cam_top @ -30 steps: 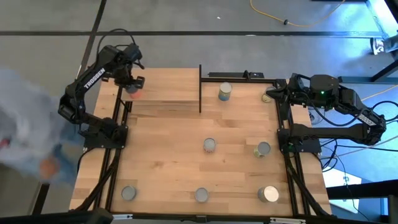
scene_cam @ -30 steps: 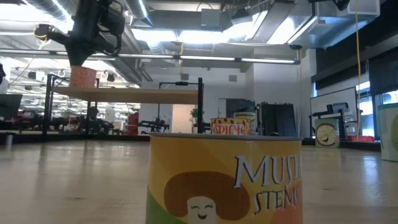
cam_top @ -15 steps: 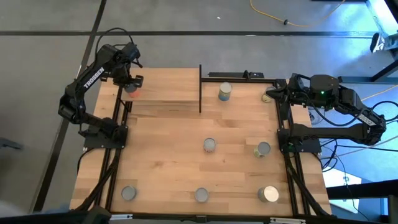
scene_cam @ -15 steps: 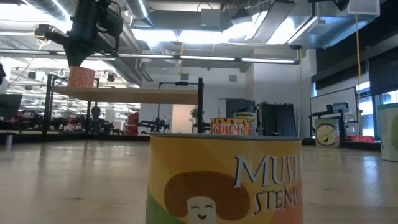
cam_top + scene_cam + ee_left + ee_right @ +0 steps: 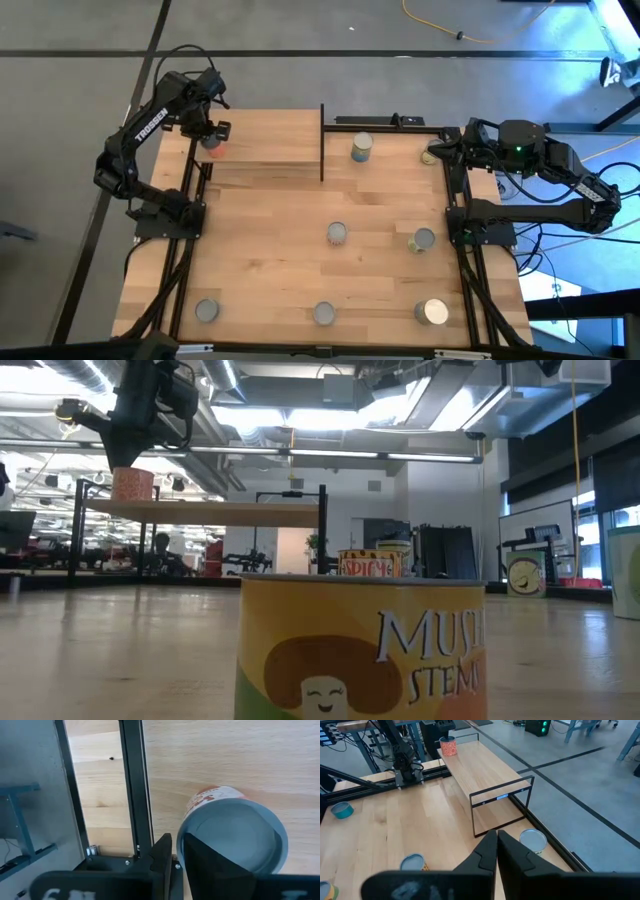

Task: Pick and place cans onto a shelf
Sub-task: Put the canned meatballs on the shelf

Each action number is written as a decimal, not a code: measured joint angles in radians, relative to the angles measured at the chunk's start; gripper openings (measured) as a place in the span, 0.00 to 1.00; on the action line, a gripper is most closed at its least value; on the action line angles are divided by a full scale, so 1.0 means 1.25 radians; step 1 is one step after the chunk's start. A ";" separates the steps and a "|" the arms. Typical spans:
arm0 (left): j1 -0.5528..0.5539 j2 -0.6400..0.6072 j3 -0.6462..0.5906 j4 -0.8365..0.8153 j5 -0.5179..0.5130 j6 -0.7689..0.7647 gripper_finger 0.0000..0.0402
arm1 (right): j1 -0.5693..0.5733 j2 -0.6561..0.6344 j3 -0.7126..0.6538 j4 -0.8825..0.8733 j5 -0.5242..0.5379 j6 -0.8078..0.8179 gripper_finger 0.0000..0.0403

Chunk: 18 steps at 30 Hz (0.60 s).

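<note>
The shelf stands at the table's far left; it also shows in the low view. A pink-labelled can stands upright on the shelf's left end. My left gripper is slightly open just above the can's grey top. My right gripper is shut at the far right edge, beside a yellow-labelled can that stands on the table. Other cans stand on the table: one right of the shelf, two in the middle and three along the near edge. My left gripper's slightly open fingers point down over the near rim of the pink can's top. I cannot tell whether they touch it. The can stands upright on the shelf board.
The shelf's black upright stands at its right end. Black frame rails run along both table sides. A large mushroom-labelled can fills the low view's front. A person shows far behind the table.
A blurred person at the table's left side has gone out of the high view.
</note>
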 joint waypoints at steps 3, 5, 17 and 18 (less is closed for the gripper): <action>0.000 0.000 0.001 0.000 -0.003 0.000 0.10 | 0.000 0.000 0.000 0.000 0.000 0.000 0.04; 0.000 0.000 0.012 -0.003 -0.003 -0.001 0.10 | 0.000 0.000 0.000 0.000 0.000 0.000 0.04; -0.072 -0.064 0.148 -0.007 0.115 -0.016 0.10 | 0.000 0.000 0.000 0.000 0.000 0.000 0.04; -0.093 -0.071 0.148 -0.010 0.120 -0.016 0.10 | 0.000 0.000 0.000 0.000 0.000 0.000 0.04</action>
